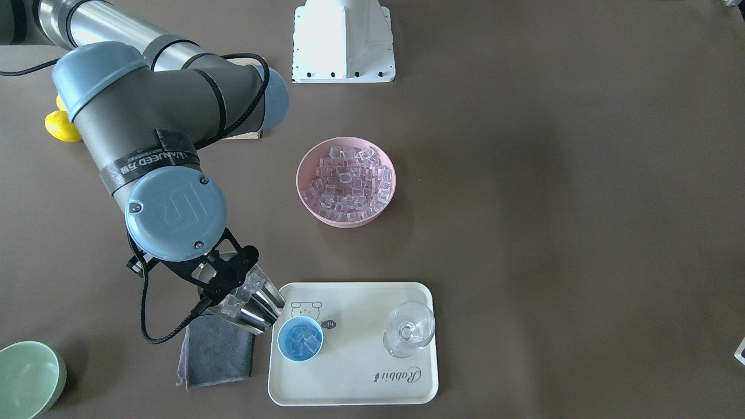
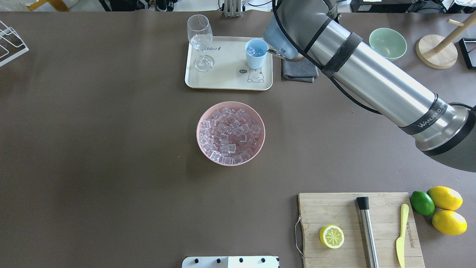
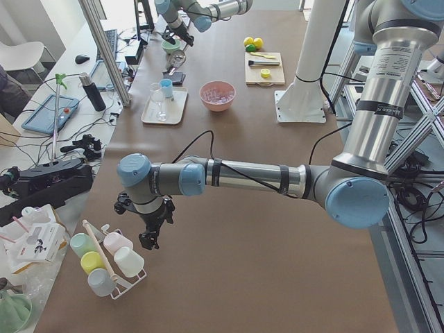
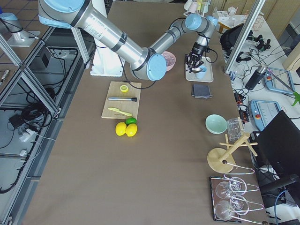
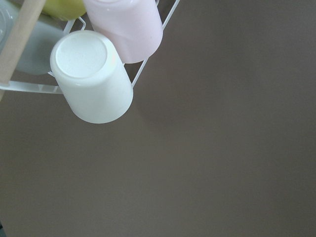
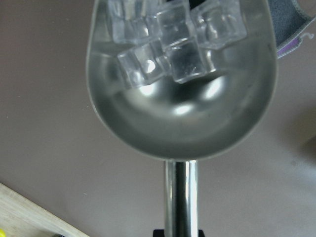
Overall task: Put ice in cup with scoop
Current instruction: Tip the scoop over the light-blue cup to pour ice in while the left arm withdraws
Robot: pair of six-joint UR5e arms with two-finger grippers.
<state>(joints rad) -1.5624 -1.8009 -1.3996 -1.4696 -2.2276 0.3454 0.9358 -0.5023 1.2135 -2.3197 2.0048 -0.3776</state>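
Steel scoop (image 1: 259, 305), rigid and slick, hangs lower left in the front view, mouth just beside the blue cup (image 1: 300, 339) on the tray (image 1: 349, 396). Right hand (image 1: 227, 278) clenches its short handle, the sensible hold. Ice (image 6: 173, 49) looks hard, slippery, prone to tumble. Left hand (image 3: 149, 236): cannot tell.

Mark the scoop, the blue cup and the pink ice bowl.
scoop (image 6: 182, 123): right wrist view, bare trough floor.
blue cup (image 2: 256, 61): overhead view, outer wall.
pink ice bowl (image 1: 299, 176): front-facing view, left rim.
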